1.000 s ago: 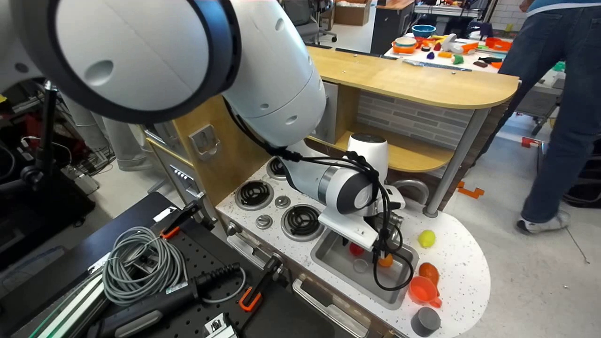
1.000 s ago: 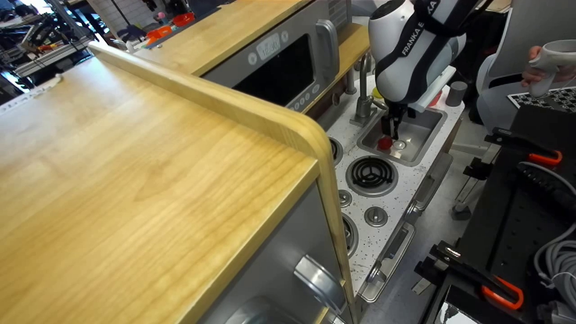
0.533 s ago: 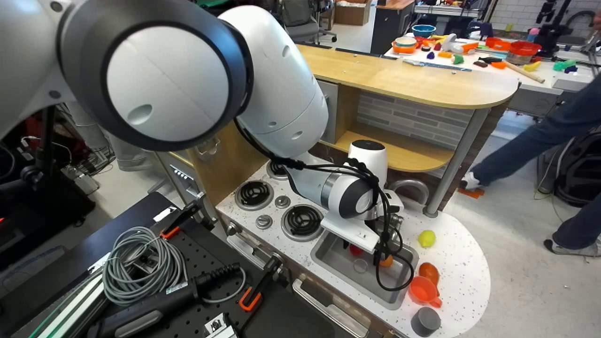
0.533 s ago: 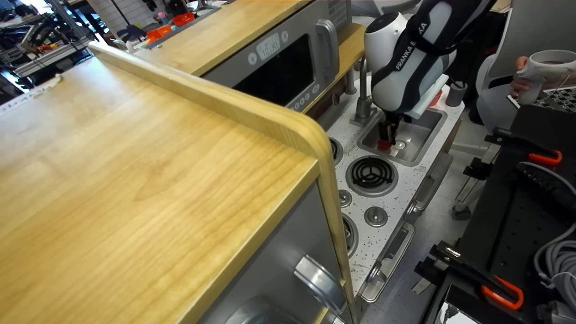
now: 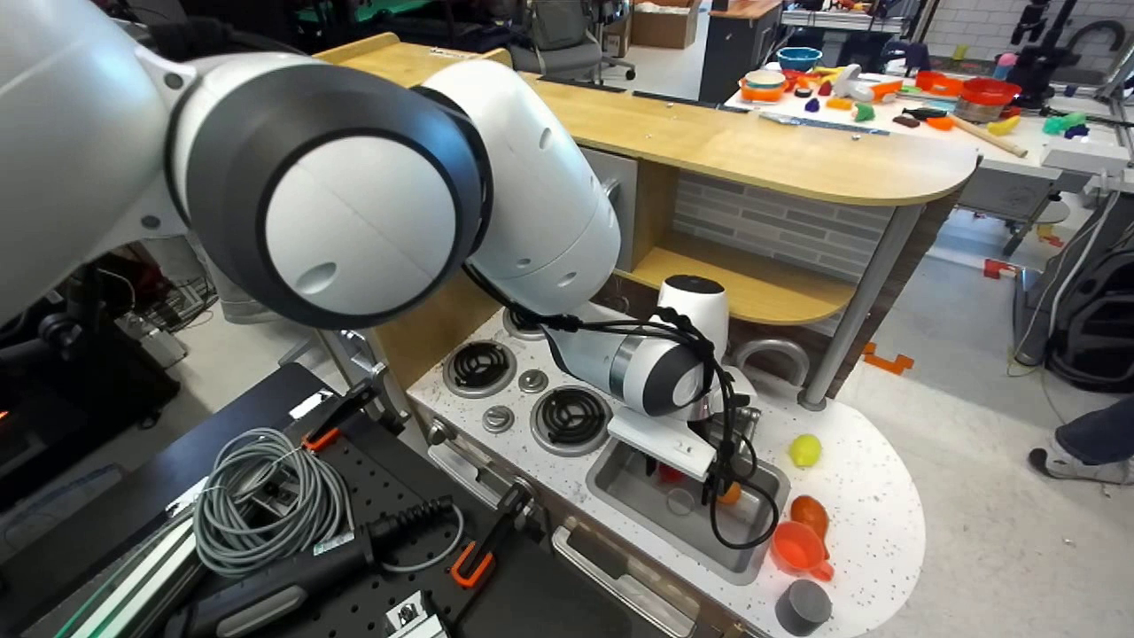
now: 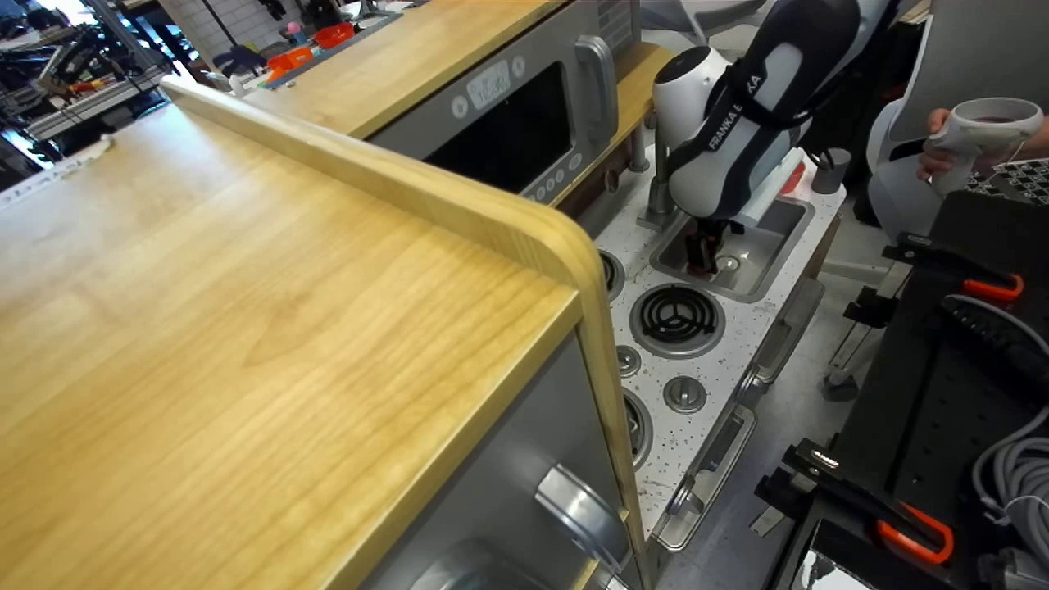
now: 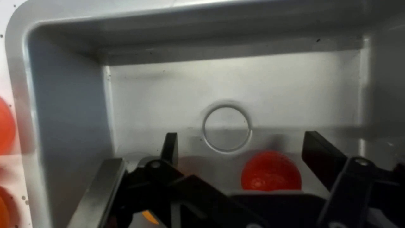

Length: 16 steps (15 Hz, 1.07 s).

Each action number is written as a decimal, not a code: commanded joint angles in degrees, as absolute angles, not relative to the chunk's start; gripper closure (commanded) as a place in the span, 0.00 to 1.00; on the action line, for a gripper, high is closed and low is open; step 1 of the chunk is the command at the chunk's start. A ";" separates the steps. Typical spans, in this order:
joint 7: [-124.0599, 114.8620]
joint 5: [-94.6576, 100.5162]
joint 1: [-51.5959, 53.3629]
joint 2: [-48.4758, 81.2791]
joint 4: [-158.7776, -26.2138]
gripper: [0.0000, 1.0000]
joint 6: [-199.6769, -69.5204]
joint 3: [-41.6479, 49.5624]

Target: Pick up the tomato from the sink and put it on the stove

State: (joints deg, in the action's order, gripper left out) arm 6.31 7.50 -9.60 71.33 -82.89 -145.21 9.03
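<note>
We identify one robot arm (image 5: 549, 177) extended over one sink (image 7: 69, 110), with one gripper (image 7: 245, 148) positioned within the outline of the basin. In the wrist view we count two fingers (image 7: 321, 155); they stand apart, so we read the gripper as released.

We locate one red tomato (image 7: 270, 172) on the sink floor, near the single round drain (image 7: 226, 128). It sits between the two fingers, closer to the finger at the right of the wrist view, with a visible gap on either side. The gripper body hides its lower portion. In the same sink we note one orange-coloured item (image 5: 730, 494), partly covered.

On the stove (image 5: 509, 394) we count three coil burners (image 5: 571, 420) in an exterior view, one partly covered by the arm, and two knobs (image 5: 498, 418) set among them. One faucet (image 6: 659, 197) stands at the sink's edge.

On the speckled countertop (image 5: 877, 523) beyond the sink we count four items: one yellow-green lemon (image 5: 805, 450), one orange-brown item (image 5: 809, 510), one orange-red cup (image 5: 800, 549) just beside it, and one grey cylinder (image 5: 803, 608).
</note>
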 commanded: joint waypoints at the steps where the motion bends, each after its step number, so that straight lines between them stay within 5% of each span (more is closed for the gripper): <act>1: 7.07 7.97 -9.68 74.28 -77.88 0.00 -142.71 8.82; 16: 9.28 8.36 -9.30 74.19 -81.87 0.00 -155.13 7.37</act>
